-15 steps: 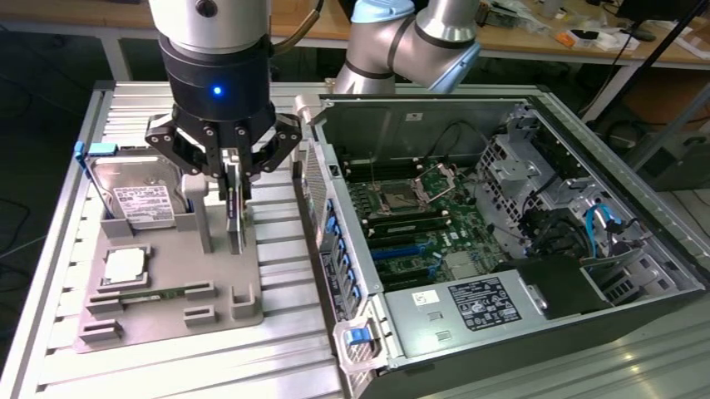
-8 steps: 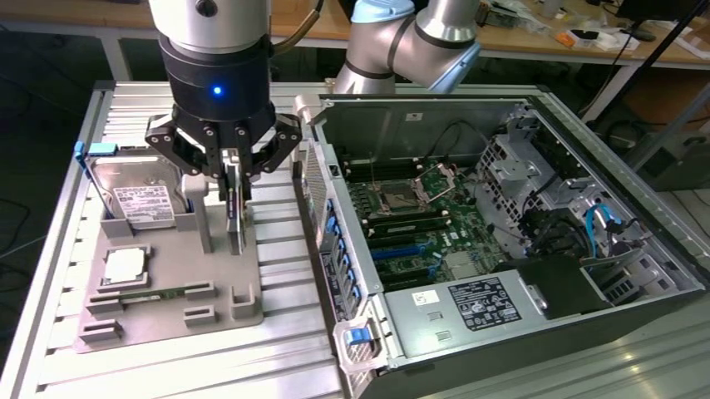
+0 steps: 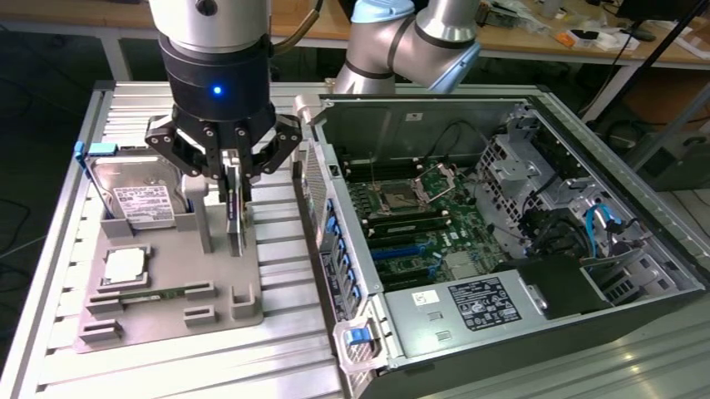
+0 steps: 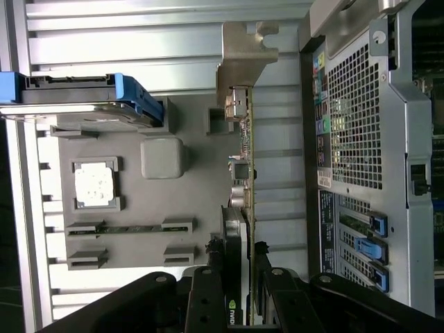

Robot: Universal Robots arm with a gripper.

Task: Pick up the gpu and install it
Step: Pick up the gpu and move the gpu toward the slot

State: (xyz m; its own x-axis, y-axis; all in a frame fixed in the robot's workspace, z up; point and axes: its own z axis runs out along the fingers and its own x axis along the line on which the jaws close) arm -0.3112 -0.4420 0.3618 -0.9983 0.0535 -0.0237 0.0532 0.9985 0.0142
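1. Three parts sit in the grey tray [image 3: 166, 320]: a hard drive [image 3: 139, 195], a square chip [image 3: 125, 264] and a green RAM stick. The end effector [image 3: 233, 187] pinches the gpu [image 3: 236, 224] upright above the tray's edge. The open computer case [image 3: 500, 249] stands close on the exterior view's right.
2. From the wrist, the gpu [image 4: 246, 159] hangs edge-on in the end effector [image 4: 243, 277], with a strip of slatted surface [image 4: 277, 173] between it and the computer case [image 4: 354, 139].
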